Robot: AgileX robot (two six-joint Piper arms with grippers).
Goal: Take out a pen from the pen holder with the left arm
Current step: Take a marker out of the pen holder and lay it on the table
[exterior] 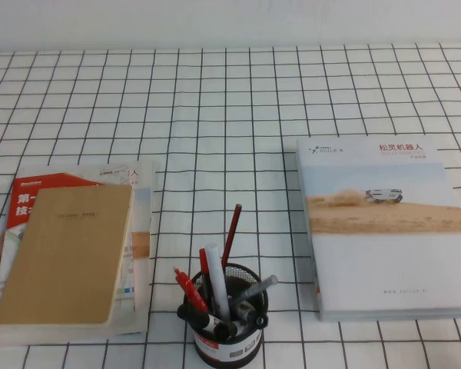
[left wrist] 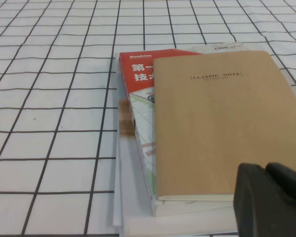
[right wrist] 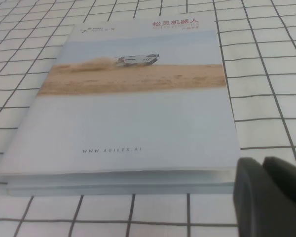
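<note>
Plainly empty, the left gripper (left wrist: 267, 173) hung pressed together at the notebook's (left wrist: 222, 123) near edge. The pen holder (exterior: 227, 350), pens (exterior: 215, 288) inside, stood off to its right. The right gripper (right wrist: 264, 170), likewise closed, hung by the brochure's (right wrist: 133, 113) near corner.

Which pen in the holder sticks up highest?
The thin dark-red pen, leaning right and rising above the white marker and red pen. The left pincer is by the tan notebook, the right pincer by the brochure.

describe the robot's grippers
Only the tips show. The left gripper, over the tan notebook, is matte black with two rounded, blocky fingers. The right gripper, by the brochure, looks the same. No cables or markings visible; the high view shows neither arm.
</note>
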